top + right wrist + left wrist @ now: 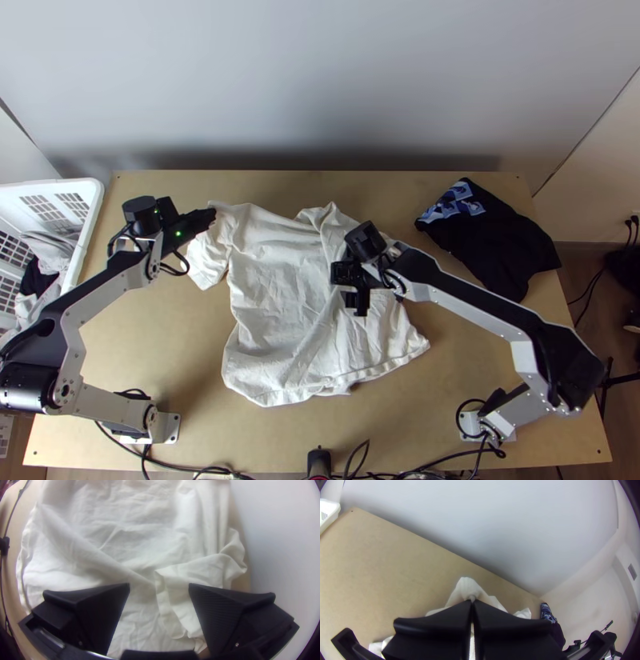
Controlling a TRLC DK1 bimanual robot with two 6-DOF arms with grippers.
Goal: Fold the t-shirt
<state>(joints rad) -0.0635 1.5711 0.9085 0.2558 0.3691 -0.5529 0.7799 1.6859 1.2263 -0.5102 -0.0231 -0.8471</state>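
The white t-shirt (pixel 276 276) is laid out wrinkly on the table (pixel 456 360). One corner by a sleeve is pinched by the left gripper (pixel 472 602); the right gripper (pixel 159 585) is opened wide over the cloth. The loose edge (pixel 163 595) (likely a sleeve's) should be nipped softly, without the layer below.
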